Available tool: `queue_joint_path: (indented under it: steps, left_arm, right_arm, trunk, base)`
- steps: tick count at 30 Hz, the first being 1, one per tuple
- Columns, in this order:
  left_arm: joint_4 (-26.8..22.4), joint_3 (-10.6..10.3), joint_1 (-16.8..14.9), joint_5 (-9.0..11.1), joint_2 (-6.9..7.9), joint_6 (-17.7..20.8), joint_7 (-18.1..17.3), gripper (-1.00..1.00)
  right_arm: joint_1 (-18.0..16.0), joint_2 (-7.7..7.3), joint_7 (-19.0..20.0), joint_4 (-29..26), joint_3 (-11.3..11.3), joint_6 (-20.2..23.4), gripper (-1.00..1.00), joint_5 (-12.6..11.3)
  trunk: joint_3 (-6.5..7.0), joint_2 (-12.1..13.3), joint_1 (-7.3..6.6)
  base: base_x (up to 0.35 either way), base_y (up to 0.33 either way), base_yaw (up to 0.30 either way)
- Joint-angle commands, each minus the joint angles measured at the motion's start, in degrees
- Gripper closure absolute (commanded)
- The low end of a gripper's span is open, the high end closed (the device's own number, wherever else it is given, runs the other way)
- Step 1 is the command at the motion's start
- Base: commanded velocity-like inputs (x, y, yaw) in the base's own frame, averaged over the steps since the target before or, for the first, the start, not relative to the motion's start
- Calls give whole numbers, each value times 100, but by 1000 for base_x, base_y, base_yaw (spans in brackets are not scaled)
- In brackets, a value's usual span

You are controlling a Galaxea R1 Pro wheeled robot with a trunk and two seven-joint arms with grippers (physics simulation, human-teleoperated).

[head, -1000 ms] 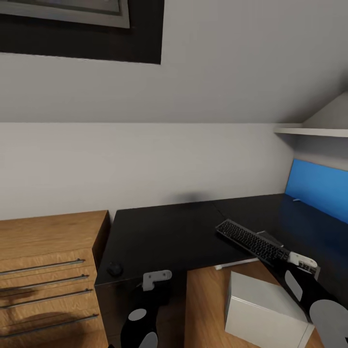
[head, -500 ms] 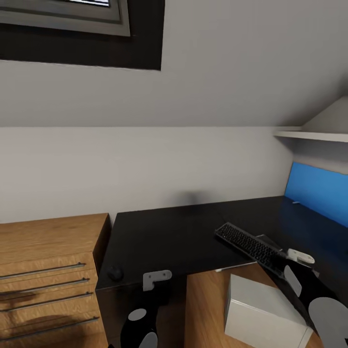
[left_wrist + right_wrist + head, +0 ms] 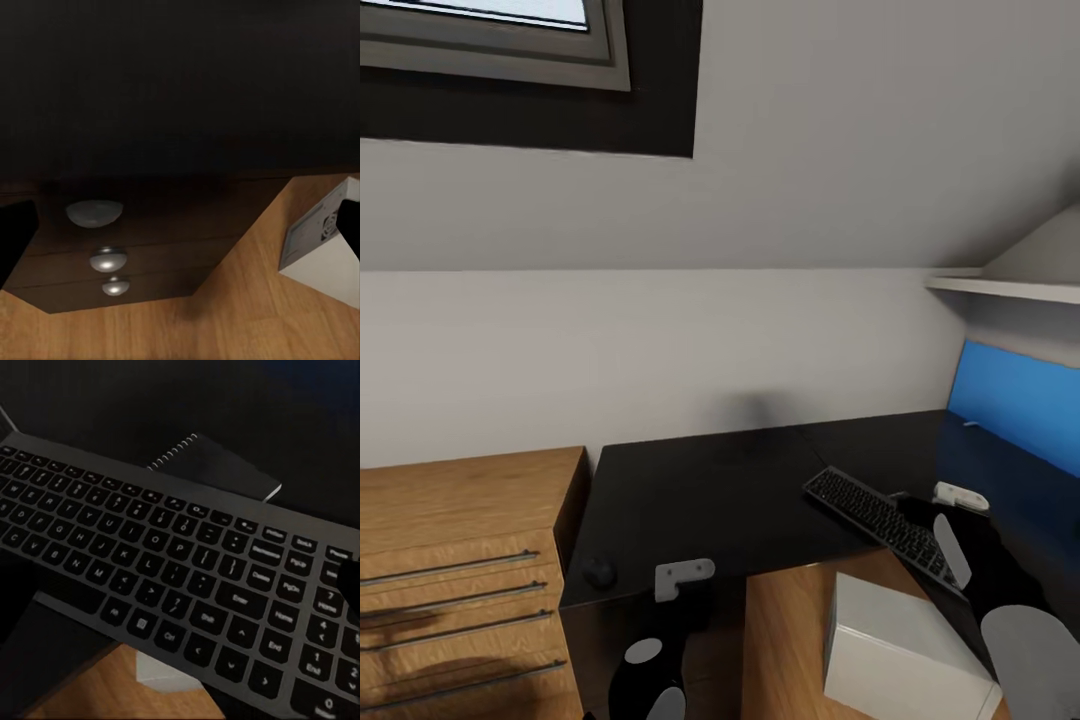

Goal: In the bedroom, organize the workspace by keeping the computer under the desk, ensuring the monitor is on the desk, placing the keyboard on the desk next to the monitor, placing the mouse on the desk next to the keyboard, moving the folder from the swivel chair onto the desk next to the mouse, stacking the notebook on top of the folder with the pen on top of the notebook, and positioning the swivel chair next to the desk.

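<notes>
Bedroom wall and sloped ceiling take up more of the head view than a second ago, with more of the window showing. That is the camera tipping up, not the furniture moving.

The real change is the right arm. Its tool has travelled forward along the keyboard and now hangs over the near half. In the right wrist view the keys sit close below, and the dark fingers look set wide with nothing between them.

The keyboard has not shifted. It lies slantwise on the black surface, its near end jutting past the edge above the computer on the floor. A notebook lies just beyond it.

The left tool has kept its place at the front edge near the mouse, jaws wide and empty, facing the drawer knobs.

A blue panel stands at the far right.

My reading is that the keyboard placement is not finished, and the arm is lining up to grasp or nudge it fully on.
</notes>
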Motion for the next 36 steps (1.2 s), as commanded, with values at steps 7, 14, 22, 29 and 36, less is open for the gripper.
queue_joint_path:
  steps: [7, 14, 22, 29, 36]
  left_arm:
    - [-7, -7, -7, 38, 1, 17, 46, -100]
    - [-7, -7, -7, 38, 2, 17, 46, -100]
    - [-7, -7, -7, 35, 2, 17, 46, -100]
    - [-7, -7, -7, 31, 2, 17, 46, -100]
    - [-7, -8, -7, 29, 2, 9, 54, -100]
  right_arm:
    - [13, 15, -42, -71, 5, 94, -100, -61]
    - [15, 46, -42, -75, 5, 97, -100, -61]
    - [15, 78, -42, -69, 5, 98, -100, -61]
    - [15, 135, -48, -69, 5, 99, -100, -53]
    - [15, 127, -48, -59, 5, 59, -100, -29]
  trunk:
    - [47, 117, -66]
    - [47, 117, -66]
    - [47, 117, -66]
    - [47, 117, -66]
    - [47, 117, -66]
  base:
    - [0, 0, -3]
    - [0, 0, -157]
    - [0, 0, -199]
    - [0, 0, -22]
    - [111, 0, -2]
